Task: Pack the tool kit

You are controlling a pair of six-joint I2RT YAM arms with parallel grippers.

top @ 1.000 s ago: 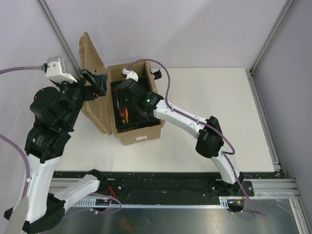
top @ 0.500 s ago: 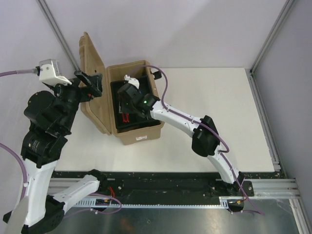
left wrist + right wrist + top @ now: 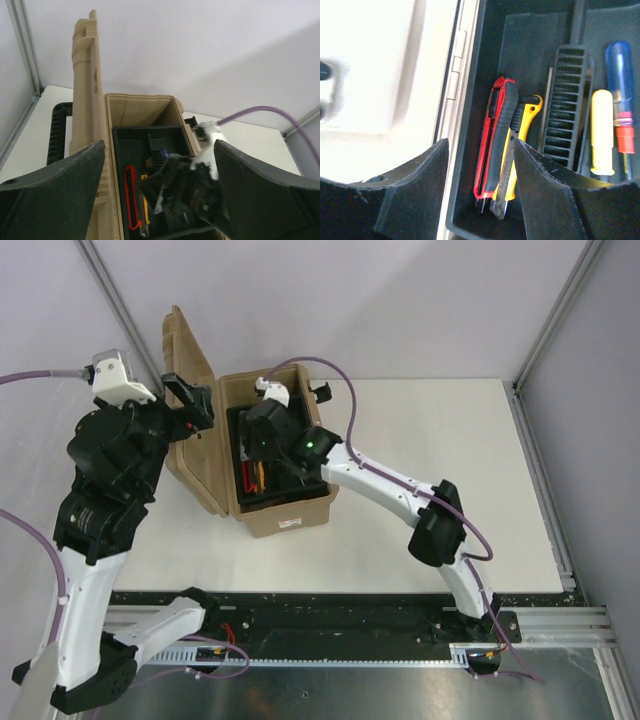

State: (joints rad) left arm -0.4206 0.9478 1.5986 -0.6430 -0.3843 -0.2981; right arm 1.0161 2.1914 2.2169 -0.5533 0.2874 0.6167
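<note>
Toolbox [image 3: 287, 516] (tan, opened up) sits on the far left part of your white desk [image 3: 450, 490]. Its lid [image 3: 188, 355] stands upright along the box's left side. The black inner tray [image 3: 262, 500] is seated in the box.

In the tray's left compartment the red-black handled tool [image 3: 494, 140] and the yellow knife [image 3: 514, 155] lie side by side and touching, with the knife on the right. Right of them runs the tray's ribbed black handle [image 3: 566, 100]. Past it are two screwdrivers [image 3: 602, 131], one yellow-handled and one blue-handled, in the right compartment.

Your right end effector [image 3: 480, 150] hangs over the tray's left compartment with fingers partly open, gripping nothing. The red-black handled tool shows below, in the gap between them.

Your left end effector [image 3: 192, 406] is raised just left of the lid, near its top edge, and faces over the box. Its fingers are spread wide and it is empty. Whether it touches the lid cannot be told from these views.
</note>
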